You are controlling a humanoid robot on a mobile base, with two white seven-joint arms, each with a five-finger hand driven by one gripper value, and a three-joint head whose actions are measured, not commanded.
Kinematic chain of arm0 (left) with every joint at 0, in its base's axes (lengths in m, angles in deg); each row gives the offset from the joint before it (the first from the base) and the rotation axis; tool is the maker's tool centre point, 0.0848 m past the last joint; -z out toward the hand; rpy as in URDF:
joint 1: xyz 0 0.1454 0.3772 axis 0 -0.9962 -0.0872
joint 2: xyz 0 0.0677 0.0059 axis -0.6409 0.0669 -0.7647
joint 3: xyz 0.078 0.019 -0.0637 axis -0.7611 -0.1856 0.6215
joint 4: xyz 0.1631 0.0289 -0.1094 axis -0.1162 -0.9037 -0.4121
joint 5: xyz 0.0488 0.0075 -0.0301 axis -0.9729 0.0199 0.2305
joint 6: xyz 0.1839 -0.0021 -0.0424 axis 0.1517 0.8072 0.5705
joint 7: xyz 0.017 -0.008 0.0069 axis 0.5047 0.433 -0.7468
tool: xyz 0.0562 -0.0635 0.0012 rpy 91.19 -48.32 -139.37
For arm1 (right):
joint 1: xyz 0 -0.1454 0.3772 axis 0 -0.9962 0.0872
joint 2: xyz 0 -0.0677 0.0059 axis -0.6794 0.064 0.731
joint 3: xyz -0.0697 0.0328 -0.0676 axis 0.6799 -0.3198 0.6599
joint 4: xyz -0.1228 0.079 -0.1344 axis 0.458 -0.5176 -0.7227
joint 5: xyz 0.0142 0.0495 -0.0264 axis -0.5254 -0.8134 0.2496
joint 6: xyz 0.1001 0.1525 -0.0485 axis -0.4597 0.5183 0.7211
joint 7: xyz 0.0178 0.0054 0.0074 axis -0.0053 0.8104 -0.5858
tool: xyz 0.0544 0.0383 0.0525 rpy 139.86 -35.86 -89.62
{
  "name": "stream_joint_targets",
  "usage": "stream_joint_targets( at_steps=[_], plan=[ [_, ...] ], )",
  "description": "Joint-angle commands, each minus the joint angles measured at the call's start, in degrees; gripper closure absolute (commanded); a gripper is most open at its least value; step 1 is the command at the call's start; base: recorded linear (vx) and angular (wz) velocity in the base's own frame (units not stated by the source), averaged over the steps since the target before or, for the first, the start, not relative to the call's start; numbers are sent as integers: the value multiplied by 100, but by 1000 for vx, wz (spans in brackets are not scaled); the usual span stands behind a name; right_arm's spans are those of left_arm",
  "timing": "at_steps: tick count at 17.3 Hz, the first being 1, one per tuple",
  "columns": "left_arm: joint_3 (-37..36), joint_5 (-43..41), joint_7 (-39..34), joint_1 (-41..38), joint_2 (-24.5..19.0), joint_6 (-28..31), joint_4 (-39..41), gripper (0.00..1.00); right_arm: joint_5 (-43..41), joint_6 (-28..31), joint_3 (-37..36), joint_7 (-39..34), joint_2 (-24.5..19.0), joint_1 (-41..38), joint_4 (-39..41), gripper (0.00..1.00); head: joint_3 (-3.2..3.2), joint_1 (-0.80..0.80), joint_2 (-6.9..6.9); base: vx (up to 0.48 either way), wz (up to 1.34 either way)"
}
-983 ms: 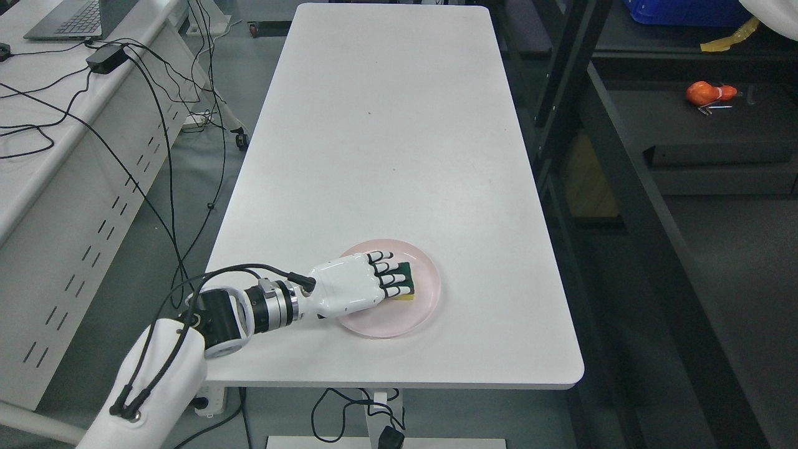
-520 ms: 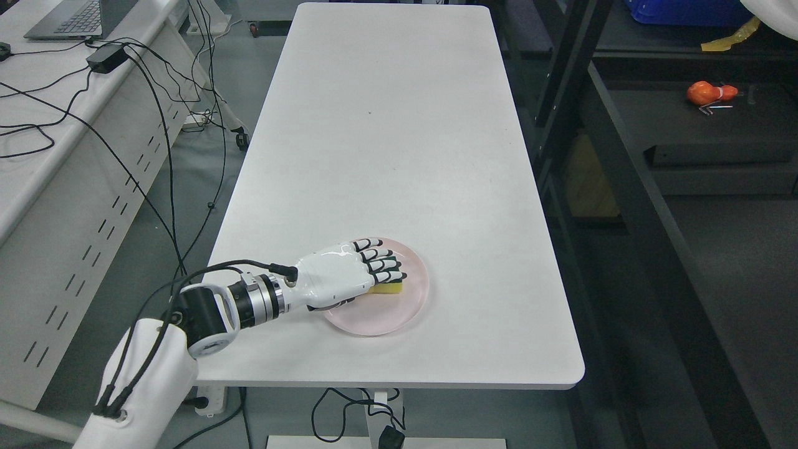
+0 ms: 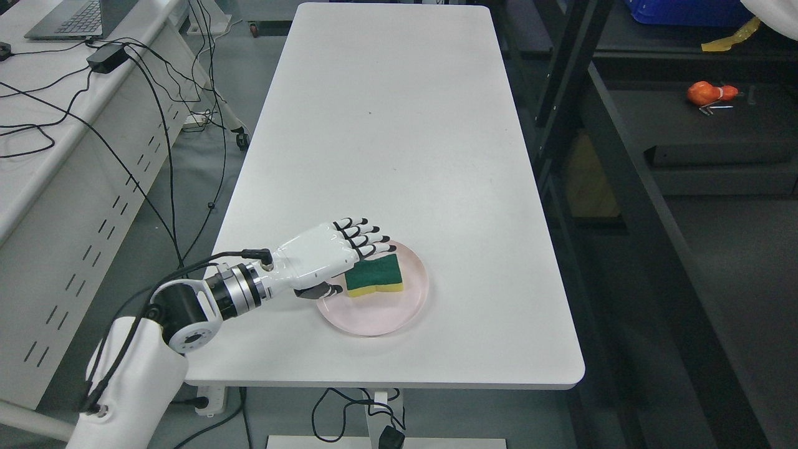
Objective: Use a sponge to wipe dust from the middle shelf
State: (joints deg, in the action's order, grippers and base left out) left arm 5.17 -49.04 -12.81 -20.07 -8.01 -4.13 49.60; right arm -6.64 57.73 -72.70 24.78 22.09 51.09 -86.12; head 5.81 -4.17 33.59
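A green-topped yellow sponge (image 3: pixel 374 275) lies on a pink plate (image 3: pixel 399 312) near the front of the white table (image 3: pixel 386 125). My left hand (image 3: pixel 356 251) hovers at the sponge's left and back edge. Its fingers (image 3: pixel 368 234) are stretched out over the plate's rim, and the thumb sits low beside the sponge's left side. The hand holds nothing. The black shelf unit (image 3: pixel 623 187) stands to the right of the table. My right arm does not show.
An orange object (image 3: pixel 709 93) lies on a dark shelf board at the upper right, with a blue bin (image 3: pixel 686 11) above it. A white desk (image 3: pixel 37 156) with a laptop and several black cables stands at the left.
My left hand has lifted off the sponge and drawn back to the left, uncovering its green top. The plate and sponge slid a little to the left with it.
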Motion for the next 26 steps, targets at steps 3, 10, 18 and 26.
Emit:
stream_joint_targets(
  at_steps=[3,10,18,26],
  plan=[
    [359,143,452,86,312,1,-159,7,0,4,7,4,100,6,100,0,0,0,0,0,0],
    [587,1522,1848,543,163,1,-168,100,0,4,-1,4,100,-2,100,0,0,0,0,0,0],
    [308,1470,1885,465,260,1,-133,29,0,4,-1,4,100,-2,100,0,0,0,0,0,0],
    [121,1137,1903,245,181,1,-10,15,0,4,-1,4,100,-2,100,0,0,0,0,0,0]
  ],
)
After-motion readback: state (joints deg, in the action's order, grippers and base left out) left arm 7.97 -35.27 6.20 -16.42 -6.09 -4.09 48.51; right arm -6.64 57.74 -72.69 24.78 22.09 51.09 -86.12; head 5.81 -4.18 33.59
